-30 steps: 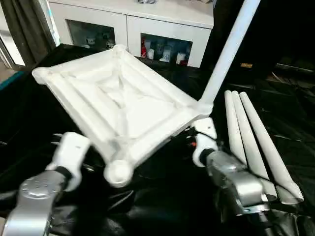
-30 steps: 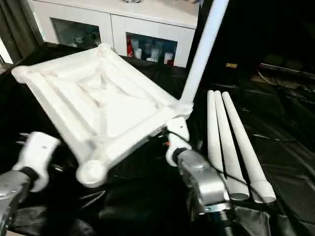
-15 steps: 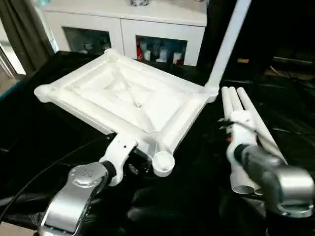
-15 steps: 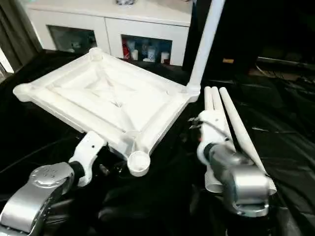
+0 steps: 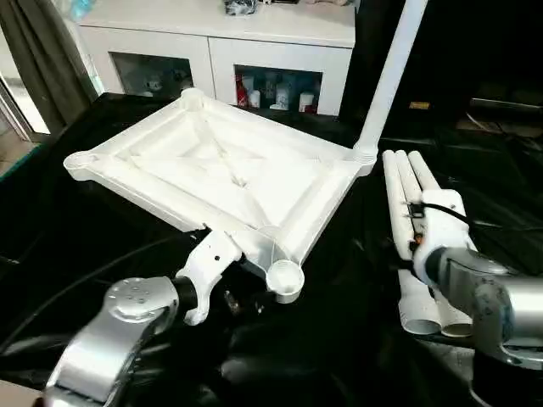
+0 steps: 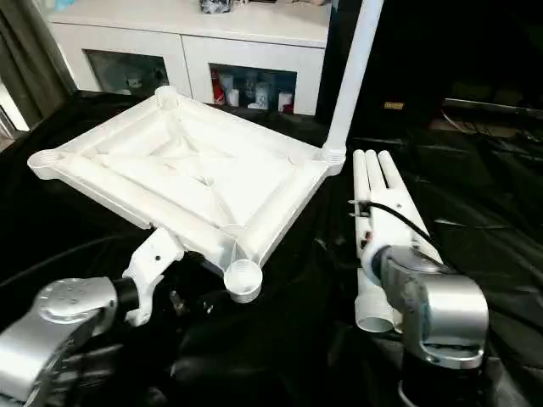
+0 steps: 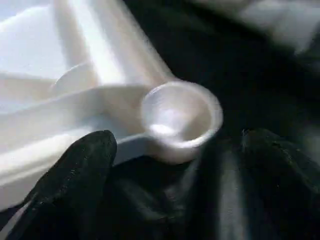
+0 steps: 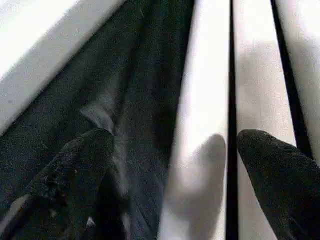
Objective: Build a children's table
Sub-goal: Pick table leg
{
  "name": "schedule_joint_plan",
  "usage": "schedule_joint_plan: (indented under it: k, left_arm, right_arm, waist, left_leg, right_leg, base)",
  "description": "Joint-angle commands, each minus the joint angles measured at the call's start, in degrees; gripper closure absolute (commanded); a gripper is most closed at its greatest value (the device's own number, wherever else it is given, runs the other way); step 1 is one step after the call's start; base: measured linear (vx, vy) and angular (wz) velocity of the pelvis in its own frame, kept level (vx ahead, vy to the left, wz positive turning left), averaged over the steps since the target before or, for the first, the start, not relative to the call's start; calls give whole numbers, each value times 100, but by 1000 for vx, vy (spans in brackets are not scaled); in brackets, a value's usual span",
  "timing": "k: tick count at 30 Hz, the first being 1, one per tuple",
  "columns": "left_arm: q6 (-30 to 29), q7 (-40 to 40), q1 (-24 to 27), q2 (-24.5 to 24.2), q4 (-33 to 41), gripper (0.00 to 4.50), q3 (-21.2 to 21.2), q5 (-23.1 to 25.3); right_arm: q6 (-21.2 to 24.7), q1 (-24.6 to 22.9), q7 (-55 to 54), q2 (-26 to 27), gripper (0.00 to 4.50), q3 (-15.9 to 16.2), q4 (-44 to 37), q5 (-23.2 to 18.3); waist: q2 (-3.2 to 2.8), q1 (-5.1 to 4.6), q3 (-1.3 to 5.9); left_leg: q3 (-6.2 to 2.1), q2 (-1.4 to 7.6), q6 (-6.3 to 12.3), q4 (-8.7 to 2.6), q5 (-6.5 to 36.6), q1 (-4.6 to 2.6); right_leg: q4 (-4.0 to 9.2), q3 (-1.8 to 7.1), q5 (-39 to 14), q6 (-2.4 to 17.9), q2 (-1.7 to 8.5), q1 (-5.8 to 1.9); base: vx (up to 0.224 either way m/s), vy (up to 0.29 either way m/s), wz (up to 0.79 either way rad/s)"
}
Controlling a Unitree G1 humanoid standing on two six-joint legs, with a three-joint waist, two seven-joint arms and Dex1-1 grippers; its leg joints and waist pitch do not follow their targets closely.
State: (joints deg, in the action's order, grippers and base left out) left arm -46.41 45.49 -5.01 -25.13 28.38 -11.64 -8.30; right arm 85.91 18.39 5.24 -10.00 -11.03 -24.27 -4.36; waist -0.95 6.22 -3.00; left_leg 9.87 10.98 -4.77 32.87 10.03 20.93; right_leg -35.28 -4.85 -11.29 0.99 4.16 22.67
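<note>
The white plastic rectangular table top (image 5: 225, 174) lay upside down on the black sheet-covered work surface (image 5: 339, 339), ribbed underside up, with round sockets at its corners. One long white tubular leg (image 5: 390, 76) stood upright in the far right corner socket. Three loose white tubular legs (image 5: 405, 212) lay side by side just beside the top's right edge.

The left gripper (image 7: 165, 165) was spread wide and held nothing. One black finger (image 7: 75, 175) sat near the rim of the top, and the empty near corner socket (image 7: 180, 117) lay between the two fingers. The right gripper (image 8: 175, 165) was likewise wide open and empty. It hung over the loose legs, its fingers (image 8: 80, 170) straddling the innermost leg without visible contact.

Handling judgement: the legs appeared to be light, rigid, smooth tubes. They would likely roll against each other and slip in a loose pinch. The advisable hold was across the tube near mid-length, which keeps the socket end controllable. The top looked stiff yet light, so it might shift on the sheet during insertion. Bracing it at the rim beside the target socket was advisable.
</note>
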Motion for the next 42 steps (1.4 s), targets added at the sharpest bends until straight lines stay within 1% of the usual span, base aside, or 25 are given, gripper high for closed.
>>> schedule_joint_plan:
  k: [1, 3, 4, 6, 11, 16, 17, 18, 19, 20, 22, 24, 25, 27, 29, 31, 32, 34, 36, 37, 38, 39, 40, 41, 42]
  left_arm:
    - [-106, 159, -13, -95, 221, 0, 11, -209]
    - [-106, 159, -13, -95, 221, 0, 11, -209]
    - [-139, 194, -22, -123, 283, 0, 5, -284]
    - [-147, 243, -16, -189, 353, 0, -4, -383]
    - [-201, 320, -8, -286, 429, 0, 30, -511]
    - [-258, 377, -14, -334, 504, 0, 68, -640]
    - [-300, 385, -45, -356, 553, 0, 74, -750]
    - [-304, 384, -48, -357, 557, 0, 74, -758]
    - [-320, 374, -64, -362, 571, 0, 68, -792]
    - [-324, 372, -68, -364, 576, 0, 68, -803]
    - [-359, 357, -100, -376, 611, 0, 67, -877]
    - [-390, 374, -120, -396, 640, 0, 66, -929]
    - [-406, 374, -129, -404, 649, 0, 60, -951]
    - [-457, 399, -151, -443, 674, 0, 43, -1002]
    - [-508, 392, -203, -475, 675, 0, 20, -1026]
    - [-573, 347, -246, -471, 659, 0, 30, -1029]
    - [-622, 272, -312, -436, 630, 0, 36, -1022]
    - [-551, 216, -362, -379, 580, 0, 62, -1024]
    - [-492, 93, -461, -336, 513, 0, -20, -936]
    - [-420, -24, -539, -334, 426, 0, -124, -784]
    - [-386, -51, -562, -333, 393, 0, -149, -738]
    - [-361, -67, -575, -328, 372, 0, -159, -712]
    - [-361, -67, -575, -328, 372, 0, -159, -712]
    - [-218, -226, -575, -217, 274, 0, -30, -696]
    - [-173, -268, -574, -190, 247, 0, 4, -691]
  right_arm:
    - [228, 142, -38, -18, 8, -95, 55, 9]
    - [228, 142, -38, -18, 8, -95, 55, 9]
    - [324, 156, -33, -15, 8, -88, 106, 12]
    - [508, 158, 60, 58, 8, -112, 181, -89]
    - [632, 144, 114, 77, 8, -103, 231, -160]
    - [659, 80, 147, 110, 8, -93, 330, -225]
    - [659, 47, 145, 144, 8, -99, 452, -240]
    - [659, 43, 145, 148, 8, -101, 465, -241]
    - [659, 35, 147, 161, 8, -113, 524, -246]
    - [659, 33, 146, 161, 22, -115, 541, -245]
    - [659, 16, 152, 145, 45, -129, 686, -250]
    - [659, 14, 168, 108, 54, -128, 816, -256]
    - [659, 18, 176, 92, 79, -131, 854, -262]
    - [659, 28, 190, 38, 85, -125, 944, -272]
    - [659, 70, 197, -23, 97, -150, 1038, -287]
    - [659, 109, 186, -34, 123, -188, 1092, -280]
    - [659, 162, 181, -54, 129, -235, 1154, -273]
    - [659, 228, 124, 19, 134, -351, 1208, -233]
    - [659, 306, 93, 32, 170, -434, 1286, -205]
    - [659, 366, 56, 66, 174, -488, 1321, -172]
    - [659, 386, 43, 80, 174, -501, 1329, -160]
    - [659, 398, 35, 85, 178, -504, 1334, -152]
    - [659, 398, 35, 85, 188, -504, 1334, -152]
    - [659, 428, -24, 218, 188, -595, 1317, -123]
    - [659, 431, -37, 249, 214, -611, 1310, -117]
  waist:
    - [-15, -9, 344]
    - [-15, -12, 345]
    - [11, -5, 345]
    - [18, -10, 339]
    - [13, 3, 335]
    - [16, -1, 326]
    - [56, -8, 328]
    - [41, 3, 328]
    - [45, -4, 322]
    - [43, -2, 322]
    - [86, -4, 328]
    - [98, -6, 319]
    - [88, -6, 316]
    - [95, -3, 317]
    - [136, -11, 300]
    - [126, -7, 303]
    - [158, -15, 283]
    - [159, -17, 279]
    - [168, -14, 267]
    - [162, -12, 265]
    - [178, -16, 254]
    - [177, -18, 262]
    - [180, -26, 261]
    - [187, -34, 268]
    - [185, -47, 271]
  left_leg:
    - [-67, 148, -254, -342, 763, -62]
    - [-65, 144, -263, -338, 782, -68]
    - [-62, 144, -264, -337, 779, -72]
    - [-64, 140, -262, -339, 811, -70]
    - [-69, 147, -306, -343, 874, -76]
    - [-71, 143, -339, -345, 1007, -82]
    - [-64, 141, -332, -342, 1013, -83]
    - [-69, 138, -332, -343, 1003, -81]
    - [-64, 133, -327, -342, 1017, -77]
    - [-65, 132, -334, -343, 1035, -80]
    - [-67, 133, -330, -348, 1006, -75]
    - [-67, 129, -338, -351, 1033, -82]
    - [-72, 128, -347, -356, 1066, -80]
    - [-72, 127, -363, -355, 1100, -96]
    - [-72, 125, -365, -363, 1169, -100]
    - [-73, 117, -369, -356, 1204, -113]
    - [-69, 115, -361, -359, 1203, -106]
    - [-74, 108, -361, -357, 1190, -99]
    - [-72, 111, -356, -359, 1202, -107]
    - [-77, 109, -358, -364, 1214, -112]
    - [-75, 107, -351, -367, 1221, -106]
    - [-79, 105, -356, -365, 1201, -110]
    - [-82, 108, -362, -369, 1175, -100]
    - [-80, 116, -365, -366, 1125, -102]
    - [-77, 112, -363, -362, 1082, -96]
  right_leg:
    - [426, 339, -1025, 491, 345, -275]
    - [431, 342, -1113, 453, 344, -272]
    - [428, 341, -1182, 426, 344, -271]
    - [437, 343, -1296, 409, 343, -265]
    - [444, 346, -1460, 323, 345, -251]
    - [467, 352, -1671, 269, 346, -235]
    - [469, 353, -1715, 246, 345, -238]
    - [465, 354, -1746, 250, 355, -236]
    - [482, 355, -1822, 232, 351, -231]
    - [484, 356, -1855, 207, 345, -226]
    - [476, 357, -1853, 180, 342, -235]
    - [480, 363, -1938, 138, 341, -225]
    - [486, 368, -1991, 110, 342, -224]
    - [490, 376, -2011, 84, 335, -212]
    - [497, 386, -2087, 59, 329, -206]
    - [504, 403, -2171, 35, 321, -193]
    - [518, 412, -2185, 20, 314, -187]
    - [516, 418, -2221, 21, 309, -194]
    - [525, 422, -2228, -3, 302, -181]
    - [522, 422, -2222, -9, 296, -179]
    - [533, 424, -2235, -37, 290, -176]
    - [523, 421, -2230, -43, 300, -182]
    - [518, 419, -2204, -43, 299, -192]
    - [508, 420, -2103, -29, 296, -192]
    - [500, 423, -2003, 32, 296, -189]
  base:
    - [0, 0, 0]
    - [0, 0, 0]
    - [0, 0, 0]
    - [0, 0, 0]
    - [0, 0, 0]
    - [0, 0, 0]
    - [0, 0, 0]
    - [0, 0, 0]
    - [0, 0, 0]
    - [0, 0, 0]
    - [0, 0, 0]
    - [0, 0, 0]
    - [0, 0, 0]
    - [0, 0, 0]
    - [0, 0, 0]
    - [0, 0, 0]
    - [0, 0, 0]
    - [0, 0, 0]
    - [0, 0, 0]
    - [0, 0, 0]
    - [0, 0, 0]
    - [0, 0, 0]
    - [0, 0, 0]
    - [0, 0, 0]
    - [0, 0, 0]
